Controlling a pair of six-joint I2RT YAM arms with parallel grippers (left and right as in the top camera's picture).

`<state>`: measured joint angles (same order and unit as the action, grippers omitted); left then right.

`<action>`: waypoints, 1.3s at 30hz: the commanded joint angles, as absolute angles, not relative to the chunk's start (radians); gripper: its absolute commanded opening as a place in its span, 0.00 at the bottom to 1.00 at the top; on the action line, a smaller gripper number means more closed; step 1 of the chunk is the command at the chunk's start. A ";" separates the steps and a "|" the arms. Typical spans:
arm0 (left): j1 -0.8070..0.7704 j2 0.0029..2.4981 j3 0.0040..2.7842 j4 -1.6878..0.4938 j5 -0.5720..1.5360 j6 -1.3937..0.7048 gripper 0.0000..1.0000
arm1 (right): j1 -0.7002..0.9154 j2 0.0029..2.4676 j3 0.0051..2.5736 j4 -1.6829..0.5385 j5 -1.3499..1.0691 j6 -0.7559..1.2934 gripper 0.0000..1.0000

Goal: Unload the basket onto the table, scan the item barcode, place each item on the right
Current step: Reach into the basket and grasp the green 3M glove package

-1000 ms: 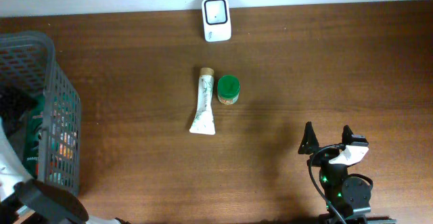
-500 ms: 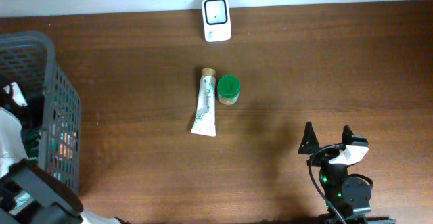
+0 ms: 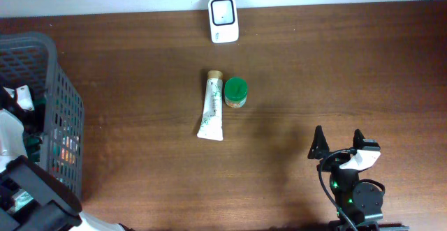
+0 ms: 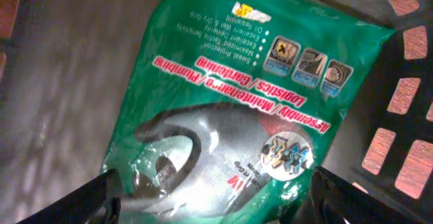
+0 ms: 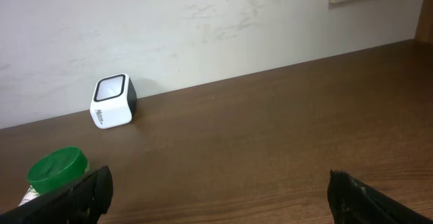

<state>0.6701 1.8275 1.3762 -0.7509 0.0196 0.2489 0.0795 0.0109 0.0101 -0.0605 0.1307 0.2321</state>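
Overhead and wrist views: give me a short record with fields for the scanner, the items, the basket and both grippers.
scanner: white barcode scanner, far edge of the table, by the wall
items out: white tube and green-lidded jar, side by side mid-table
basket: grey basket at the left edge, holding a green packet
left gripper: open, over the packet inside the basket
right gripper: open, empty, near-right of the table

Green printed packet (image 4: 230, 109) flat in the grey basket (image 3: 68, 119); white scanner (image 3: 223, 20) standing well apart.
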 commanded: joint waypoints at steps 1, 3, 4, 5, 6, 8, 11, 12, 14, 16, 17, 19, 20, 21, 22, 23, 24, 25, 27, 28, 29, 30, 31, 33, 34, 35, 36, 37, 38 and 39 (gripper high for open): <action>0.673 1.857 1.371 -0.733 0.039 0.332 0.86 | 0.085 0.003 0.006 -0.068 0.128 0.225 0.98; 0.673 1.877 1.371 -0.726 0.039 0.334 0.86 | 0.085 0.003 0.006 -0.068 0.128 0.225 0.98; 0.673 1.888 1.371 -0.726 0.045 0.340 0.86 | 0.085 0.003 0.006 -0.068 0.128 0.225 0.98; 0.672 1.908 1.371 -0.726 0.056 0.355 0.86 | 0.085 0.003 0.006 -0.068 0.128 0.225 0.98; 0.672 1.926 1.371 -0.726 0.063 0.358 0.86 | 0.085 0.003 0.006 -0.068 0.128 0.225 0.98; 0.672 1.957 1.371 -0.726 0.065 0.358 0.87 | 0.085 0.003 0.006 -0.068 0.128 0.225 0.98; 0.672 2.009 1.371 -0.725 0.064 0.359 0.88 | 0.085 0.003 0.006 -0.068 0.128 0.225 0.98; 0.672 2.021 1.371 -0.723 0.064 0.359 0.88 | 0.085 0.003 0.006 -0.068 0.128 0.225 0.99; 0.672 2.047 1.371 -0.721 0.056 0.359 0.89 | 0.085 0.003 0.006 -0.068 0.128 0.225 0.98; 0.672 2.063 1.371 -0.719 0.053 0.358 0.88 | 0.085 0.003 0.006 -0.068 0.128 0.225 0.98; 0.672 2.070 1.371 -0.719 0.047 0.358 0.84 | 0.085 0.003 0.006 -0.068 0.128 0.225 0.98; 0.672 2.071 1.371 -0.718 0.037 0.358 0.70 | 0.085 0.003 0.006 -0.068 0.128 0.225 0.98; 0.672 2.071 1.371 -0.717 0.027 0.358 0.64 | 0.085 0.003 0.006 -0.068 0.128 0.225 0.98; 0.672 2.071 1.371 -0.715 0.022 0.358 0.59 | 0.085 0.003 0.006 -0.068 0.128 0.225 0.98; 0.672 2.071 1.371 -0.715 0.022 0.358 0.52 | 0.085 0.003 0.006 -0.068 0.128 0.225 0.98; 0.672 2.071 1.371 -0.715 0.022 0.358 0.43 | 0.085 0.003 0.006 -0.068 0.128 0.225 0.98; 0.672 2.071 1.371 -0.715 0.022 0.358 0.37 | 0.085 0.003 0.006 -0.068 0.128 0.225 0.98; 0.672 2.071 1.372 -0.715 0.022 0.358 0.31 | 0.085 0.003 0.006 -0.068 0.128 0.225 0.99; 0.672 2.070 1.377 -0.716 0.022 0.358 0.21 | 0.085 0.003 0.006 -0.068 0.128 0.225 0.98; 0.672 2.066 1.389 -0.724 0.022 0.357 0.17 | 0.085 0.003 0.006 -0.068 0.128 0.225 0.98; 0.672 2.059 1.404 -0.735 0.023 0.357 0.14 | 0.085 0.003 0.006 -0.068 0.128 0.225 0.98; 0.672 2.051 1.419 -0.745 0.023 0.355 0.11 | 0.085 0.003 0.006 -0.068 0.128 0.225 0.98; 0.671 2.037 1.444 -0.762 0.023 0.341 0.10 | 0.085 0.003 0.006 -0.068 0.128 0.225 0.99; 0.670 2.006 1.488 -0.783 0.023 0.322 0.08 | 0.085 0.003 0.006 -0.068 0.128 0.225 0.98; 0.669 1.987 1.513 -0.791 0.023 0.303 0.08 | 0.085 0.003 0.006 -0.068 0.128 0.225 0.98; 0.667 1.964 1.542 -0.800 0.023 0.289 0.06 | 0.085 0.003 0.006 -0.068 0.128 0.225 0.98; 0.665 1.936 1.576 -0.807 0.023 0.267 0.06 | 0.085 0.003 0.006 -0.068 0.128 0.225 0.98; 0.661 1.896 1.616 -0.817 0.023 0.231 0.06 | 0.085 0.003 0.006 -0.068 0.128 0.225 0.98; 0.656 1.862 1.646 -0.826 0.023 0.208 0.05 | 0.085 0.003 0.006 -0.068 0.128 0.225 0.98; 0.651 1.829 1.672 -0.833 0.023 0.192 0.05 | 0.085 0.003 0.006 -0.068 0.128 0.225 0.98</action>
